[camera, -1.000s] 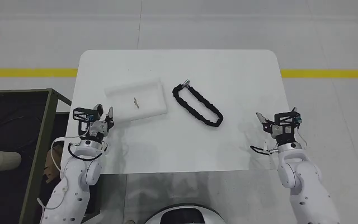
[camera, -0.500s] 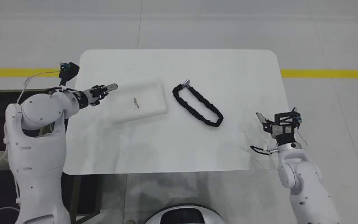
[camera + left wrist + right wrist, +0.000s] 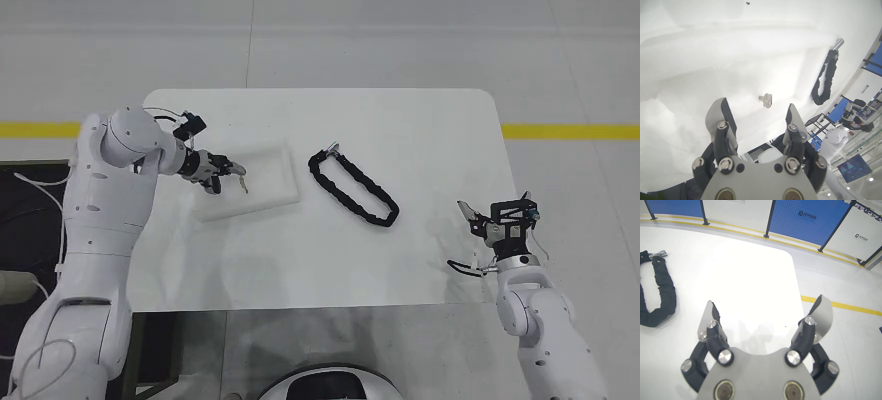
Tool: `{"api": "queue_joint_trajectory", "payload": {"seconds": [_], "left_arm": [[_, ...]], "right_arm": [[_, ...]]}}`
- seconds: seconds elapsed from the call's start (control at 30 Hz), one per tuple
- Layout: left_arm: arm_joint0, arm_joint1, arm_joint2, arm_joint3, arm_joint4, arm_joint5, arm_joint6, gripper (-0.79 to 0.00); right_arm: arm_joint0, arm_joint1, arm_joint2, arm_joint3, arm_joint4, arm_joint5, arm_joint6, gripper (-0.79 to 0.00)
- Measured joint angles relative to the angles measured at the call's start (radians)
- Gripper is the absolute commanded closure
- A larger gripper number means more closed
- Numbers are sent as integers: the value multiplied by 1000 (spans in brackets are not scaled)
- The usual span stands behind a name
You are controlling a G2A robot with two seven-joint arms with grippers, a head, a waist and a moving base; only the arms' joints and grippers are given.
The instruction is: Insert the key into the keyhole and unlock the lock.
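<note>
Overall: bright, even light from overhead, with no dim corners in the top view.
Glare: the white surface (image 3: 400, 260) and the white foam pad (image 3: 270, 172) on it are washed out in the left wrist view. Their edges are nearly lost there, but the pale key (image 3: 767, 100) stands out clearly.
Shadows: soft and faint. There is a grey smudge on the surface below the right hand (image 3: 765, 300) and a thin rim beside the black chain lock (image 3: 352, 187).
Distortion: both wrist views bow straight lines. The yellow floor line (image 3: 734, 226) curves, as does the surface's edge.
</note>
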Motion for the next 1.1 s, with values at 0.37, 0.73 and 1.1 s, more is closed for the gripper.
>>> {"api": "queue_joint_trajectory", "payload": {"seconds": [0.37,0.73,1.1], "left_arm": [[-68,-25,111,79,10,-54,48,-314],[-95,-34,149,97,26,-53,35,-166],[-78,-32,149,61,39,-43,22,-185]], "right_arm": [[0,0,0,0,0,0,0,-785],[0,0,0,0,0,0,0,-785],[0,0,0,0,0,0,0,-785]]}}
